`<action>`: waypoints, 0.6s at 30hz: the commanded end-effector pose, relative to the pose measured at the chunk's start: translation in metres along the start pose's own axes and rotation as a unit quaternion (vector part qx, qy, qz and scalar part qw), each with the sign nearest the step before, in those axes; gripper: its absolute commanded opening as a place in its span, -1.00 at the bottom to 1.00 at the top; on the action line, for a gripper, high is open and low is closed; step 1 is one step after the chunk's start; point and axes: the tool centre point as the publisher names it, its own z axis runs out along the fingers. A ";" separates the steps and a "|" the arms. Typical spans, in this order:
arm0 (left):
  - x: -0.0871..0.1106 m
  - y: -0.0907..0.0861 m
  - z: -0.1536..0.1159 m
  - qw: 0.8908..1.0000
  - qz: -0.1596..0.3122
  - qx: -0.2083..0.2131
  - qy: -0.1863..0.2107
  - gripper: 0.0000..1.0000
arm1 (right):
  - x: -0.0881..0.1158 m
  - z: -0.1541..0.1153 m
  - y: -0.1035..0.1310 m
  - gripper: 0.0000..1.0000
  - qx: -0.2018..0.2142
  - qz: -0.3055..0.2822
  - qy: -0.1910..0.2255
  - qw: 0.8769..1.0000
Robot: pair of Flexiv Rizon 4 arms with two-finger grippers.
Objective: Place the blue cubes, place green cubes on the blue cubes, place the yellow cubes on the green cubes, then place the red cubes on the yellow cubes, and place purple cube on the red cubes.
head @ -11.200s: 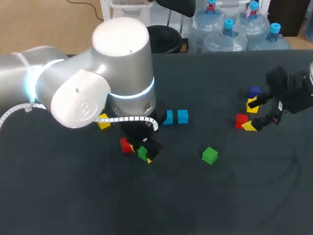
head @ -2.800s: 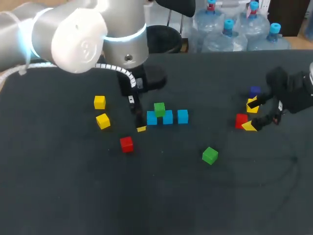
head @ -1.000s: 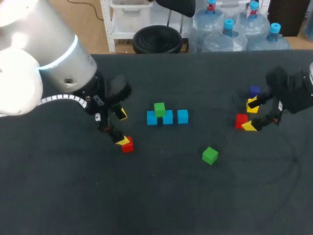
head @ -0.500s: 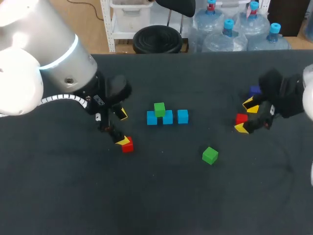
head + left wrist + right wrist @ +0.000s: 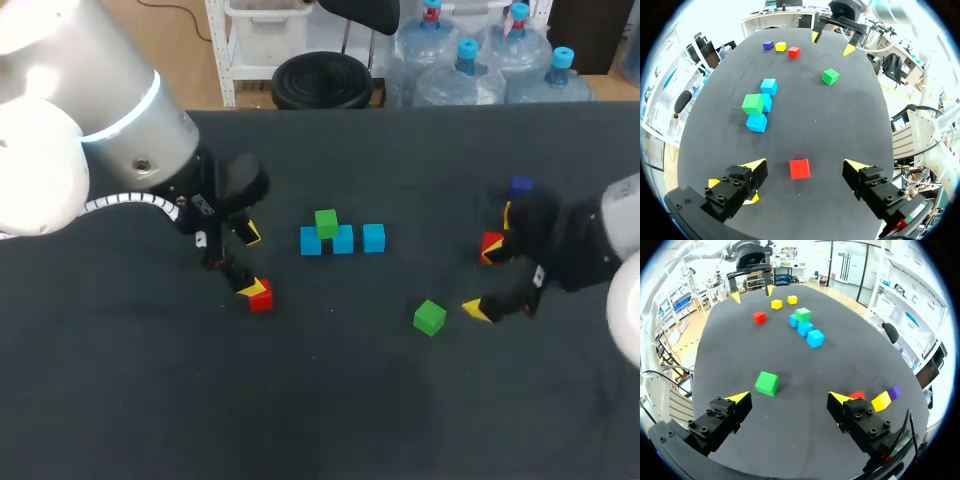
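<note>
Head view: three blue cubes [image 5: 343, 240] sit in a row at frame centre, with a green cube [image 5: 326, 222] on top. A loose green cube [image 5: 430, 317] lies lower right, beside the right gripper [image 5: 486, 279], which is spread wide and empty. The left gripper [image 5: 250, 261], equally spread, holds nothing.

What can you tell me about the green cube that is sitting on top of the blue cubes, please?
The green cube is a small, plain block of bright, even green, with sharp edges and a matte, solid look. It sits upright and level on the row of three blue cubes, resting across two neighbours, the middle cube and one end cube, and leaving the other end cube bare. Only those two touch it; nothing holds it.
</note>
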 end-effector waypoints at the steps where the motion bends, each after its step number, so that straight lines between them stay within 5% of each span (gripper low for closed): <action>1: 0.001 0.001 0.000 1.000 0.002 0.001 -0.002 1.00 | -0.002 0.006 0.016 1.00 0.039 -0.003 0.010 0.999; 18: 0.001 0.001 0.000 1.000 0.002 0.001 -0.002 1.00 | 0.000 0.043 0.032 1.00 0.052 -0.006 0.047 0.998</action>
